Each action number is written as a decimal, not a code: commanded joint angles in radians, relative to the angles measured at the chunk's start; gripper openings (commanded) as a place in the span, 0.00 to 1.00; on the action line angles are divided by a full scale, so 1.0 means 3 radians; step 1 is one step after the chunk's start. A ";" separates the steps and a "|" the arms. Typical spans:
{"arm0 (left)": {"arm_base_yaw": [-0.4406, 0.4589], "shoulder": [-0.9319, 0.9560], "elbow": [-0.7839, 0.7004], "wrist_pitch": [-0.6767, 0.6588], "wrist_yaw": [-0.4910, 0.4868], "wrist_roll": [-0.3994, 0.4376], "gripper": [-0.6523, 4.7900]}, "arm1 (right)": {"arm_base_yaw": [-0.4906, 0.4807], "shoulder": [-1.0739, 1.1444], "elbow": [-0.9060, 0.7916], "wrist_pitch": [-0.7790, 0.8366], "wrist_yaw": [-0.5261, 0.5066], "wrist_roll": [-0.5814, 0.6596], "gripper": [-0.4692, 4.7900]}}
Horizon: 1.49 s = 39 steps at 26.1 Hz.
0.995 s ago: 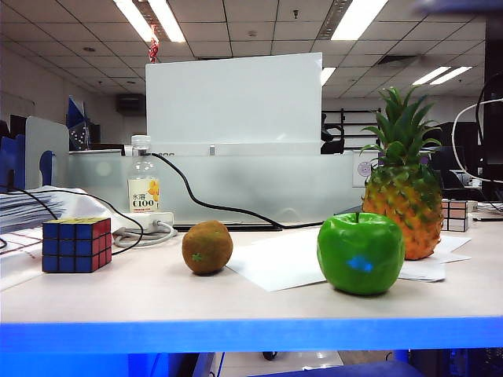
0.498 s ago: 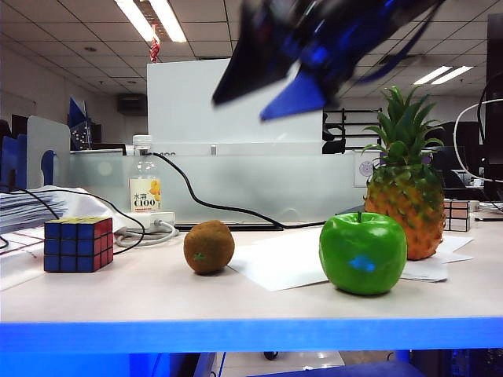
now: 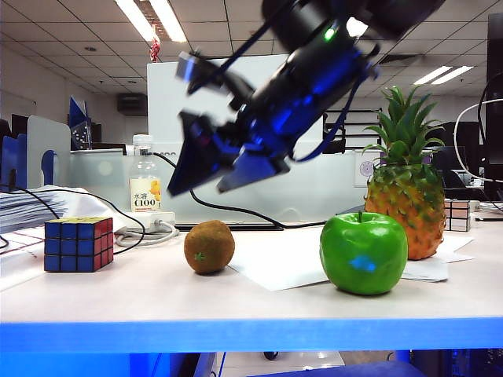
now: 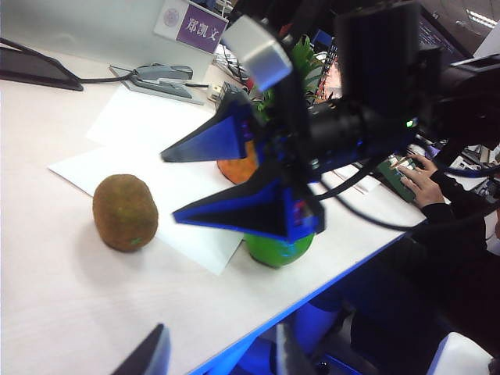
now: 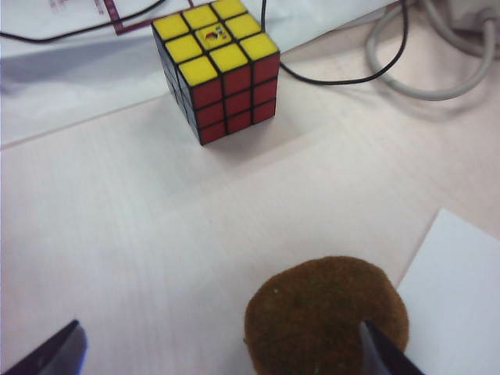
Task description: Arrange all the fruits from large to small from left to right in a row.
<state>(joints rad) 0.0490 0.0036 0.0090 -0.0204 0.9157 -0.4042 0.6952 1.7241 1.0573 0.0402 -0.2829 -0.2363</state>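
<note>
While the right gripper (image 3: pixel 206 179) hangs open above the kiwi (image 3: pixel 209 247), no fruit is sorted: kiwi, apple (image 3: pixel 362 253) and pineapple (image 3: pixel 402 188) run small to large toward the tabletop's (image 3: pixel 157 290) right edge, apple nearest the front edge. All three need reordering. The left gripper (image 4: pixel 211 355), cropped in its wrist view, stands open, clear of the fruit.

Right arm (image 3: pixel 314 71) is black and bulky, a green light glowing on it, thin black cables looping alongside. Right gripper (image 3: pixel 206 179) has dark blue, wedge-shaped fingers (image 4: pixel 226 134). Left gripper (image 4: pixel 211 361) shows only dark fingertips.
</note>
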 commanded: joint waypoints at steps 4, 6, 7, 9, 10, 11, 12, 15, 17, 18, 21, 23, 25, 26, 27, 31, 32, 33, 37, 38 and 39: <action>0.0003 -0.0005 0.0008 0.0022 0.0017 -0.0001 0.46 | 0.0017 0.0226 0.0023 0.0317 0.0276 -0.0109 1.00; 0.0003 -0.0005 0.0008 0.0022 0.0017 -0.0001 0.46 | 0.0017 0.0306 0.0025 0.0366 0.0356 -0.0111 1.00; 0.0003 -0.0005 0.0008 0.0022 0.0018 -0.0004 0.46 | 0.0033 0.0362 0.0025 0.0411 0.0464 -0.0109 1.00; 0.0003 -0.0005 0.0008 0.0022 0.0017 -0.0061 0.46 | 0.0034 0.0467 0.0028 0.0476 0.0504 -0.0093 1.00; 0.0003 -0.0005 0.0008 0.0023 0.0019 -0.0081 0.46 | 0.0034 0.0495 0.0031 0.0484 0.0506 -0.0075 1.00; 0.0003 -0.0005 0.0008 0.0023 0.0045 -0.0100 0.46 | 0.0037 0.0539 0.0031 0.0502 0.0529 -0.0072 1.00; 0.0003 -0.0005 0.0008 0.0023 0.0066 -0.0103 0.46 | 0.0037 0.0563 0.0031 0.0505 0.0562 -0.0071 1.00; 0.0003 -0.0005 0.0008 0.0023 0.0097 -0.0103 0.46 | 0.0037 0.0607 0.0031 0.0509 0.0603 0.0008 1.00; 0.0003 -0.0005 0.0008 0.0023 0.0103 -0.0103 0.46 | 0.0037 0.0607 0.0031 0.0543 0.0601 0.0008 1.00; 0.0003 -0.0005 0.0008 0.0023 0.0103 -0.0103 0.46 | 0.0037 0.0607 0.0031 0.0571 0.0605 0.0015 1.00; 0.0003 -0.0005 0.0008 0.0023 0.0106 -0.0116 0.46 | 0.0037 0.0607 0.0031 0.0631 0.0664 0.0116 1.00; 0.0003 -0.0005 0.0008 0.0023 0.0106 -0.0130 0.46 | 0.0037 0.0607 0.0031 0.0673 0.0660 0.0220 1.00; 0.0003 -0.0005 0.0008 0.0023 0.0107 -0.0136 0.46 | 0.0045 0.0607 0.0031 0.0689 0.0637 0.0290 1.00; 0.0003 -0.0005 0.0008 0.0023 0.0107 -0.0136 0.46 | 0.0067 0.0612 0.0031 0.0693 0.0643 0.0290 1.00; 0.0003 -0.0005 0.0008 0.0023 0.0111 -0.0137 0.46 | 0.0076 0.0612 0.0031 0.0707 0.0638 0.0290 1.00; 0.0003 -0.0005 0.0008 0.0028 0.0168 -0.0137 0.46 | 0.0134 0.0612 0.0031 0.0744 0.0563 0.0290 0.94; 0.0003 -0.0005 0.0008 0.0027 0.0177 -0.0139 0.46 | 0.0154 0.0613 0.0031 0.0744 0.0581 0.0290 0.90; 0.0003 -0.0005 0.0008 0.0027 0.0183 -0.0139 0.46 | 0.0161 0.0613 0.0031 0.0744 0.0582 0.0290 0.76; 0.0003 -0.0005 0.0008 0.0025 0.0195 -0.0140 0.46 | 0.0163 0.0613 0.0029 0.0730 0.0577 0.0291 0.40; 0.0003 -0.0005 0.0008 0.0025 0.0193 -0.0140 0.46 | 0.0161 0.0613 0.0029 0.0730 0.0577 0.0290 0.40; 0.0003 -0.0005 0.0008 0.0027 0.0192 -0.0140 0.46 | 0.0163 0.0613 0.0029 0.0727 0.0579 0.0290 0.40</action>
<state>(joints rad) 0.0490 0.0036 0.0090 -0.0200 0.9668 -0.4446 0.7422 1.9110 1.0622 0.2478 -0.1074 -0.1509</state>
